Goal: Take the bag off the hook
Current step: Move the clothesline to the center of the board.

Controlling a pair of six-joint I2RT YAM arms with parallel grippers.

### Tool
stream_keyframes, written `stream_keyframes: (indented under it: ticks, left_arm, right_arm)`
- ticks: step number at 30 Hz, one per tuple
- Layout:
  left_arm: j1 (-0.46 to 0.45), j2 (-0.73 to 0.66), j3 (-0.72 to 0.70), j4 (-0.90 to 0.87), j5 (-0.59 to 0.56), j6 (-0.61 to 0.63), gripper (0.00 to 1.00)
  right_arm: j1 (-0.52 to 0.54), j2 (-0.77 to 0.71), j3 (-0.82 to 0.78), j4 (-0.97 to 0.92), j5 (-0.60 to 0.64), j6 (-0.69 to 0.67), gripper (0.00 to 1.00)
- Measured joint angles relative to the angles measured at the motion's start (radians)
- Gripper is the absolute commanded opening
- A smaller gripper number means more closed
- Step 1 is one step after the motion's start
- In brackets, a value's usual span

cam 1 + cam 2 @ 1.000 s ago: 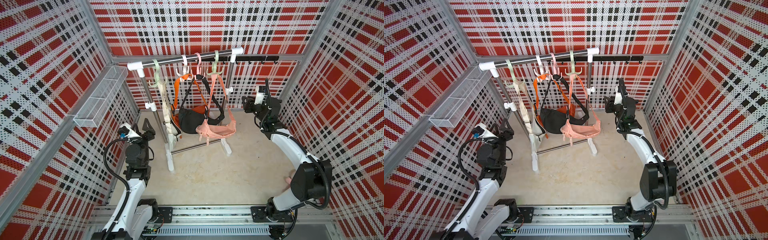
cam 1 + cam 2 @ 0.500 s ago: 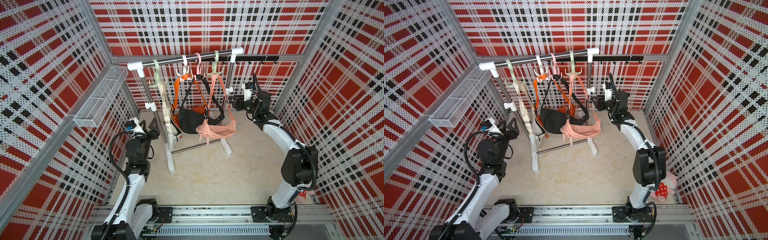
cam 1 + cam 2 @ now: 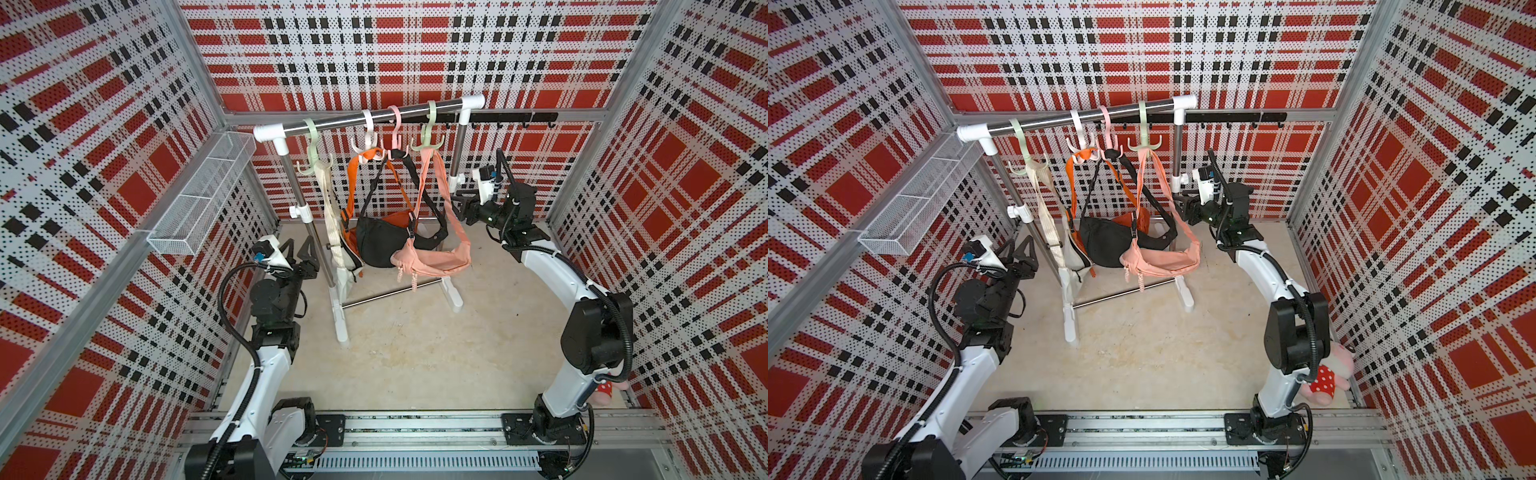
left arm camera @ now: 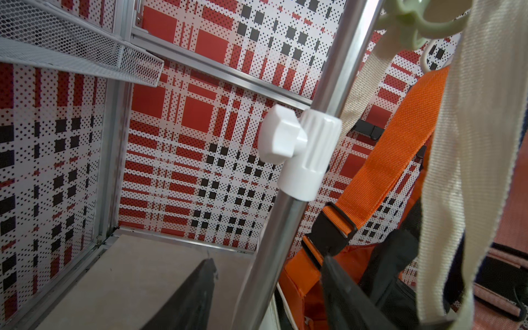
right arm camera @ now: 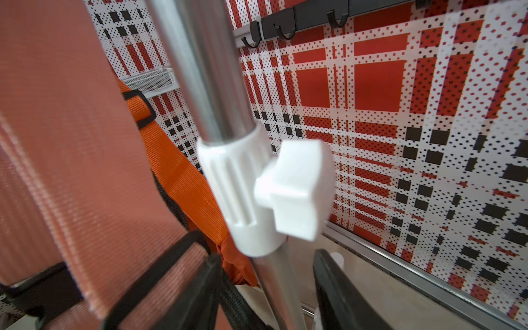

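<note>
1. A small pale mark (image 3: 269, 332) on the left arm's joint is too small for me to read.
2. Four bags hang from the hooks (image 3: 368, 141) on the rack (image 3: 332, 121) rail, none lifted off; the cream bag (image 3: 345, 274) is nearest the left post, then the orange bag (image 3: 397, 218) and black bag (image 3: 376, 245); the pink bag (image 3: 436, 264) is nearest the right post.
3. The left gripper (image 3: 298, 250) sits low beside the left post, under the left knob (image 4: 281, 137); in its wrist view I see the fingers spread with the post between them; I cannot tell whether either touches it; the cream strap hangs close to that camera.
4. The right gripper (image 3: 458, 204) is at the right post, near the right knob (image 5: 297, 188); its fingers are spread too, holding nothing, the post between them; the pink strap hangs just beside it.
5. Around: a wire basket (image 3: 199, 199) on the left wall; a black hook strip (image 3: 519, 117) on the back wall; a plush toy (image 3: 1327, 376) behind the right arm's base.
</note>
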Motion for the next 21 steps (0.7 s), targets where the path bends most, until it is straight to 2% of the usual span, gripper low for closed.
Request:
stream_keyframes:
  ticks: [10, 21]
  left_arm:
    - [0.000, 0.042, 0.003, 0.021, 0.009, -0.002, 0.60]
    - [0.000, 0.134, 0.069, 0.053, 0.023, 0.018, 0.56]
  right_arm:
    - [0.006, 0.033, 0.000, 0.087, -0.005, 0.002, 0.51]
    - [0.008, 0.065, 0.000, 0.191, -0.014, 0.012, 0.47]
